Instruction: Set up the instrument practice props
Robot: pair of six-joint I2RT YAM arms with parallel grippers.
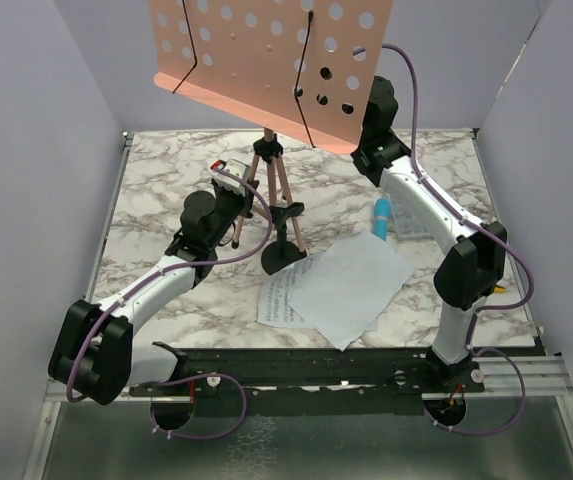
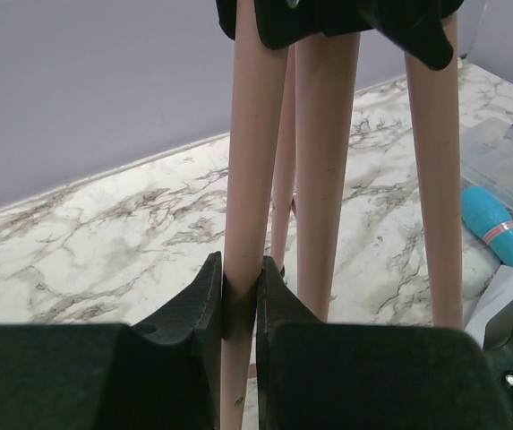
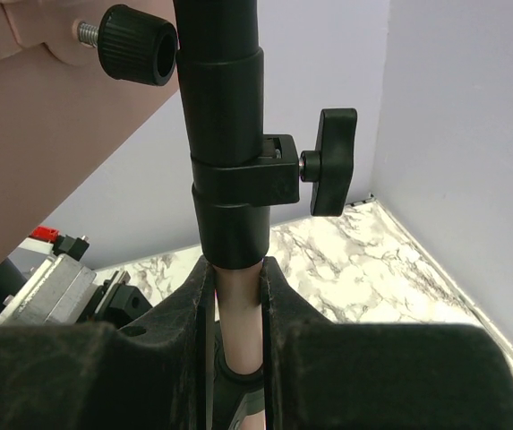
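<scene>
The left tool point(image 2: 240, 300) was pinched shut on a tripod leg point(image 2: 252, 161) of the pink music stand point(image 1: 266, 50), and the right tool point(image 3: 235, 273) was clamped on its pole point(image 3: 237, 313) under the black collar point(image 3: 229, 193): the stand was up but not released. Right of the left tool, the sheet-music pages point(image 1: 351, 285) and blue toy microphone point(image 1: 380, 217) lay on the table point(image 1: 166, 170) and the black mic stand point(image 1: 284, 250) stood empty, so those steps seemingly remained.

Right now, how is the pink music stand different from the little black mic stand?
The pink music stand is tall on three thin legs; the black mic stand is short on a round base. The left gripper and right gripper clamp the pink music stand; the black mic stand stands free. Both stand upright on the table.
</scene>
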